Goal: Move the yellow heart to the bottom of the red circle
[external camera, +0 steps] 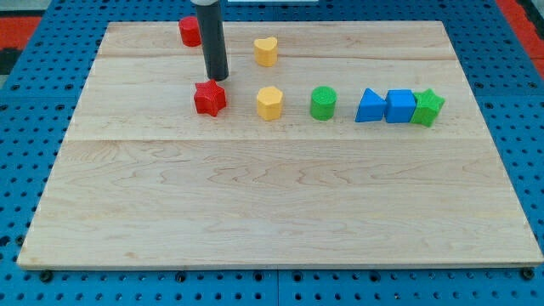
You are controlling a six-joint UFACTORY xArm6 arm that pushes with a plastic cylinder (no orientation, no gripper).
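Camera view: a pale wooden table (280,212) sits on a blue perforated base (25,102), with every block gathered in its upper third and the broad stretch toward the view's bottom open. The yellow heart (266,51) lies near the table's top edge, with room on all sides. The red circle (189,31) sits at the top edge, to the heart's left and partly hidden behind the rod. Lower, a row runs rightward: red star (209,98), yellow hexagon-like block (269,103), green cylinder (322,103), then blue triangle (369,106), blue cube (400,106) and green star (427,108) packed together. The dark rod descends nearly upright from the top edge; my tip (216,78) rests just above the red star, apparently touching it, between it and the red circle. There are no fingers, and nothing is held.
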